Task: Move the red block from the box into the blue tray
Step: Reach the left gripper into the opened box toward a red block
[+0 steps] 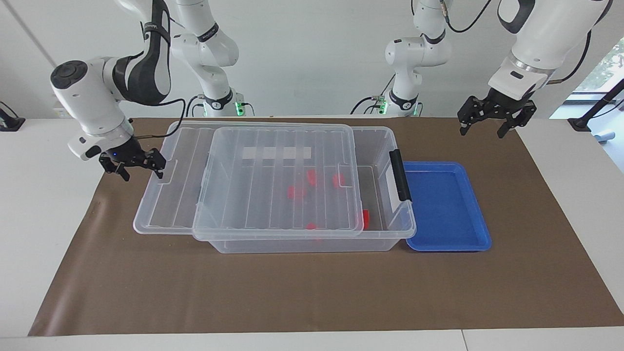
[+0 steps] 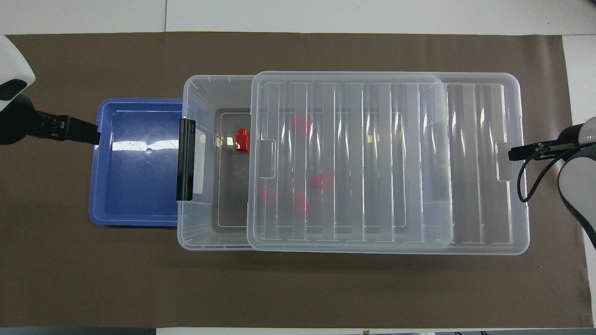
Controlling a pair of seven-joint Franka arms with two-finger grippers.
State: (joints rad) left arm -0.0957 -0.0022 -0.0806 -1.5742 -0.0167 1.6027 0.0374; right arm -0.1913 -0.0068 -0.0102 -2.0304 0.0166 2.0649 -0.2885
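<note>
From overhead I see one red block (image 2: 241, 140) uncovered in the clear box (image 2: 200, 232), beside the glossy blue tray (image 2: 135, 209); the ribbed lid (image 2: 349, 158) blurs the others. Facing, both claws gape empty: left claw (image 1: 481, 127) over the table (image 1: 312, 292), right claw (image 1: 141, 169) at the lid's end.

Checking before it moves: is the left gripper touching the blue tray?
Apart. In the facing view the left gripper hangs above the blue tray, brown mat showing between them. The right gripper is moving beside the lid.

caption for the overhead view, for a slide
Lid slid partway off the box, one red block uncovered, blue tray empty beside it.
</note>
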